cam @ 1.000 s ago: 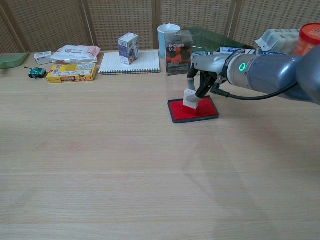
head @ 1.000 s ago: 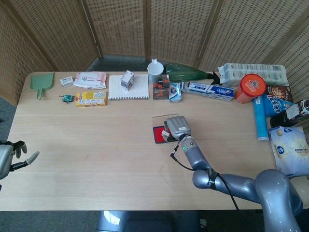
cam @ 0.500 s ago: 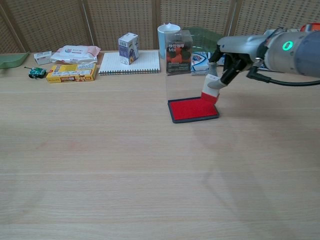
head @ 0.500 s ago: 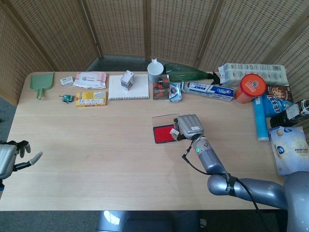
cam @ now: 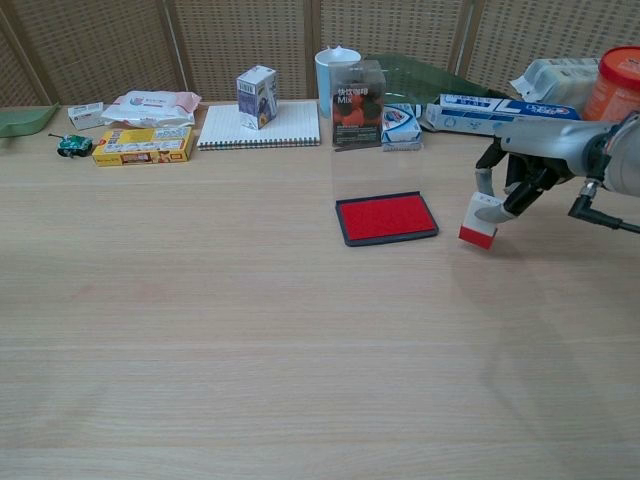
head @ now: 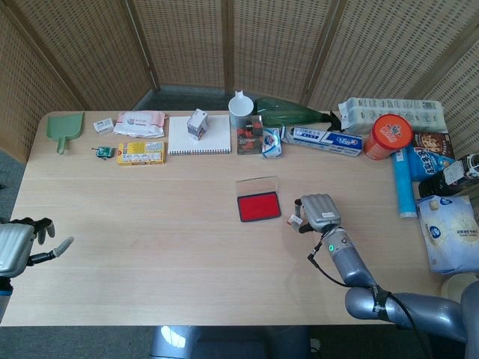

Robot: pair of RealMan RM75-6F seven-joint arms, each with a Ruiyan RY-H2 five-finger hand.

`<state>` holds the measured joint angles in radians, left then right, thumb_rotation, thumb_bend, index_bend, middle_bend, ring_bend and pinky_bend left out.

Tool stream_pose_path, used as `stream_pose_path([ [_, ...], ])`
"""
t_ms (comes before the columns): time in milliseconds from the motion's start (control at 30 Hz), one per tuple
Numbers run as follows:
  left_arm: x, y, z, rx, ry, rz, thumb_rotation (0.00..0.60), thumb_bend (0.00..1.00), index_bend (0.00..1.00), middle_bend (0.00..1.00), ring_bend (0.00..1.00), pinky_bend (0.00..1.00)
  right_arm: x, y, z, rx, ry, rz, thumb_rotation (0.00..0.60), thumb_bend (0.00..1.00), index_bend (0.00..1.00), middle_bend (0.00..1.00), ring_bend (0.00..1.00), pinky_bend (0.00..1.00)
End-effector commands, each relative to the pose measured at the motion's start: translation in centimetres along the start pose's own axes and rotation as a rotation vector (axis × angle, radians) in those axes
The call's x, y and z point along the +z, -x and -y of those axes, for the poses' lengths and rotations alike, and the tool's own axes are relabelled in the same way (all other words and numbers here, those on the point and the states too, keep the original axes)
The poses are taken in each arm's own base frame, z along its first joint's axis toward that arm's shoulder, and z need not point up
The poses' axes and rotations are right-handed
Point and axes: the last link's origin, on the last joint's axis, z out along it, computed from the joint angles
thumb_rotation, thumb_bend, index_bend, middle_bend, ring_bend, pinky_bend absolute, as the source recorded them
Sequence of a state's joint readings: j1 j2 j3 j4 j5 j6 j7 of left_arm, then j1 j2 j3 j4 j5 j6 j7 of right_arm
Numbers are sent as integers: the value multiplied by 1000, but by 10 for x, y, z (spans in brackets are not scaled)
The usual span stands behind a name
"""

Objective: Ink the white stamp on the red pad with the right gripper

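The red ink pad [head: 259, 206] [cam: 386, 218] lies open in its dark tray near the table's middle, with its clear lid standing behind it. My right hand [head: 319, 212] [cam: 520, 176] is to the right of the pad and holds the white stamp [cam: 480, 220] [head: 295, 220], whose bottom face is red. The stamp is tilted and sits just above or on the table; I cannot tell which. My left hand [head: 22, 243] hangs at the table's left edge, holding nothing, fingers apart.
Along the far edge stand a notebook [head: 199, 137], a small carton [cam: 257, 97], a white cup [head: 240, 110], a snack box [cam: 357, 91], toothpaste [head: 323, 140] and an orange can [head: 388, 136]. Packages crowd the right side [head: 449, 228]. A yellow box [cam: 143, 145] lies far left.
My right hand has lifted the stamp off the pad and carried it rightward, beside the pad. The stamp's base now shows red. The left hand barely moved.
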<state>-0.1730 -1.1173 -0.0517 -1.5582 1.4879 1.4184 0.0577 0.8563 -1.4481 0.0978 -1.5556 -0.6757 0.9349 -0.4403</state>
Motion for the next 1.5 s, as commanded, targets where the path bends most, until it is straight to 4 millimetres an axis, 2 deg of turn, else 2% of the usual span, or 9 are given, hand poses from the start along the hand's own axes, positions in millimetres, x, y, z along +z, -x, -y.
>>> stream_pose_path([
  [33,-1,0,0,2,-1,1,51,156,577,687,603,620,2,9,-4,-6,9,11,497,441,694,1000,1000,1000],
  [600,-1,0,-2,3,6,3,49,156,577,687,603,620,6,19,-16,2,35,25,498,423,663,1000,1000,1000],
  [1500,-2,2,-3,3,10,6,48,156,577,687,603,620,5,18,-19,7,26,27,491,280,572,1000,1000,1000],
])
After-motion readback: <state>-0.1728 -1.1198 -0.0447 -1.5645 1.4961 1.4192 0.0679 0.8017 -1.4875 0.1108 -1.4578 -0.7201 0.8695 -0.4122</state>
